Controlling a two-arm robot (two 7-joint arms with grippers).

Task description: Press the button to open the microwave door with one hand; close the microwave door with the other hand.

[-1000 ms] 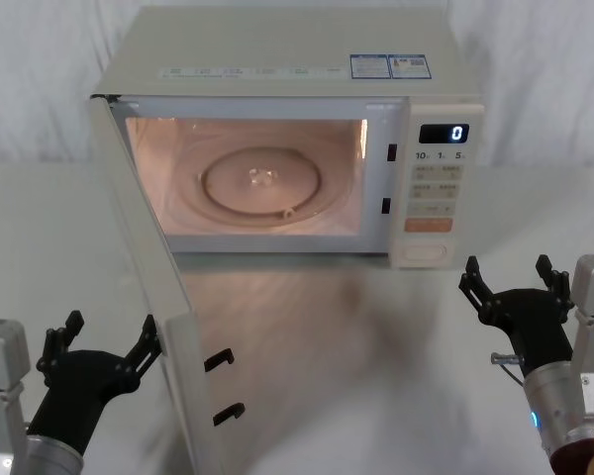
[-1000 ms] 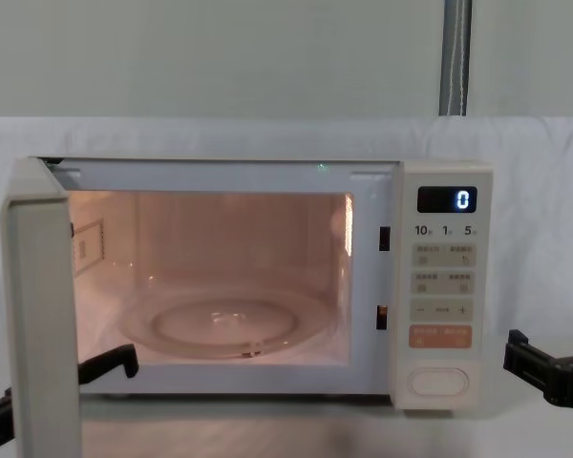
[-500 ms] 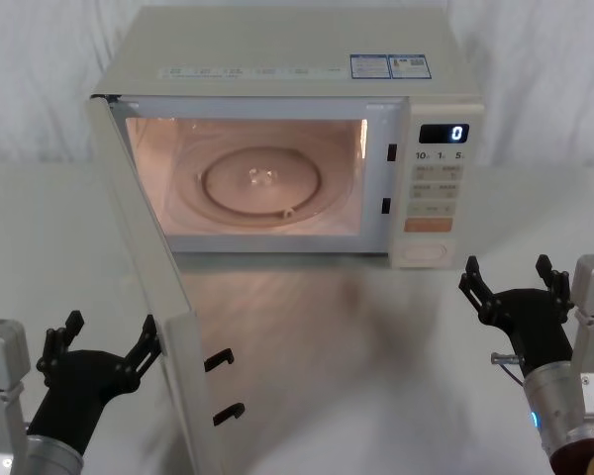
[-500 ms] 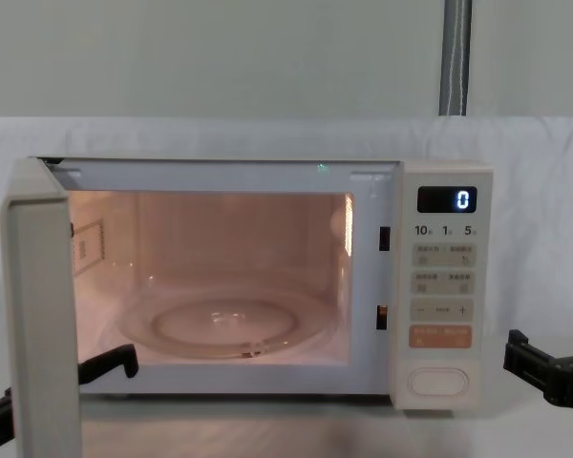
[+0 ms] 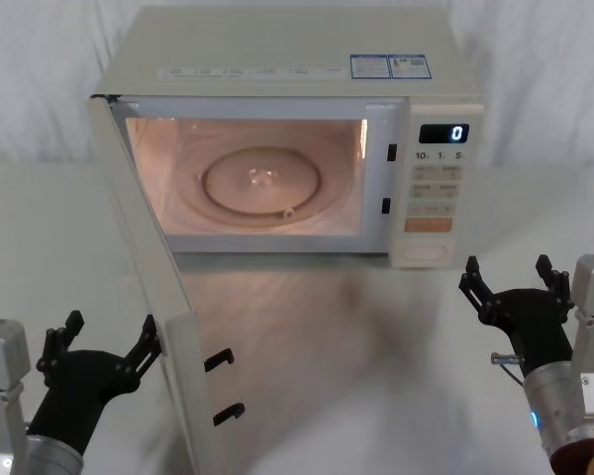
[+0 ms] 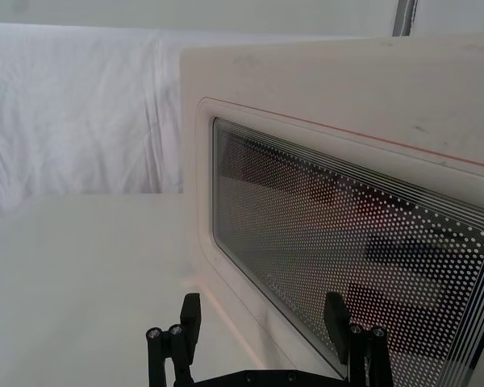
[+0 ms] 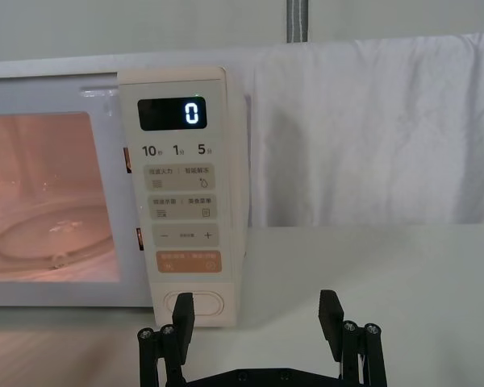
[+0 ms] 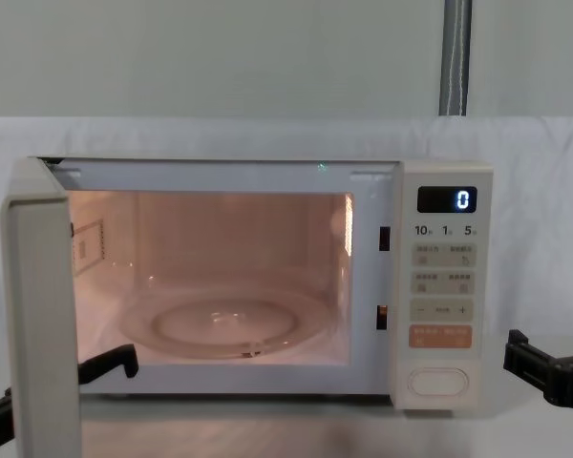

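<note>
Left gripper: the left gripper sits low near the tabletop's front left corner, its two black fingers spread apart and holding nothing. One fingertip is just beside the outer face of the door's free edge — whether it touches cannot be told. In the left wrist view the gripper points at the door's dotted window from close up.

Microwave door: the microwave door stands swung wide open, hinged at the oven's left side, its free edge reaching toward the tabletop's front edge. Two dark latch hooks stick out from that edge. From the chest view the door is seen nearly edge-on at the far left.

Microwave: the microwave stands toward the back of the tabletop, near its middle. Its cavity is lit, with the glass turntable lying flat inside.

Control panel: the control panel is at the oven's right side; its display reads 0, and the oval door button sits at the bottom — untouched.

Right gripper: the right gripper waits near the tabletop's front right corner, fingers apart and empty, clear of the oven. In the right wrist view it faces the panel's lower right corner.
</note>
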